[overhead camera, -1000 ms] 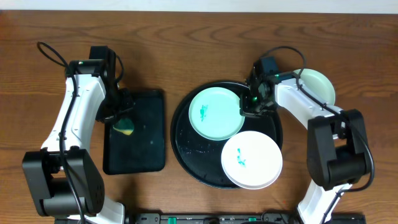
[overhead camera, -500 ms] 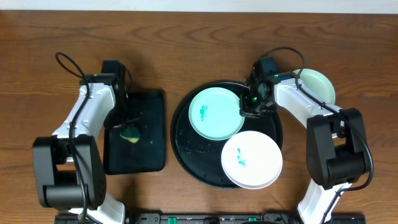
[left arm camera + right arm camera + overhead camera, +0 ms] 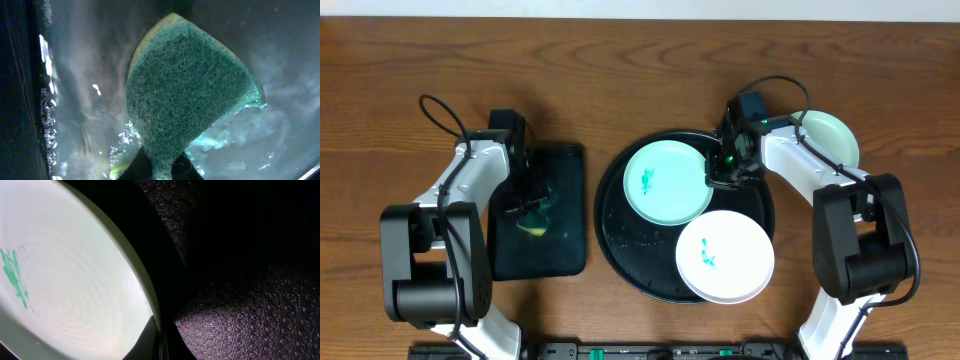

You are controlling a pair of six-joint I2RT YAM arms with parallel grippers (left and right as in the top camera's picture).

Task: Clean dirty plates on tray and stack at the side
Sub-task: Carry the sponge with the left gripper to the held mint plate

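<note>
1. From overhead we see a brown wooden table [image 3: 620, 80]. On it sit a round black tray [image 3: 630, 235] and, to its left, a smaller rectangular tray [image 3: 555, 250]. A mint plate [image 3: 667, 181] with a teal smear lies in the round tray's upper part. A white plate [image 3: 725, 256], also smeared, sits at the lower right and overhangs the rim. A third pale plate [image 3: 832, 140] rests on the table right of the tray, partly hidden by the right arm. The right gripper [image 3: 718, 178] sits at the mint plate's right edge. The left gripper [image 3: 530, 205] is over the rectangular tray with a sponge [image 3: 532, 224].

2. In the left wrist view, the left fingers [image 3: 175, 167] are clenched on the sponge's [image 3: 190, 100] narrow end. Its green scouring face is towards us, with a yellow edge at the top. Below it the tray floor is wet and glossy; we cannot tell whether the sponge touches it.

3. In the right wrist view, the right fingertips [image 3: 150, 337] are pinched shut on the mint plate's [image 3: 75, 295] rim. The smear shows at the far left, and the black tray surface lies to the right.
</note>
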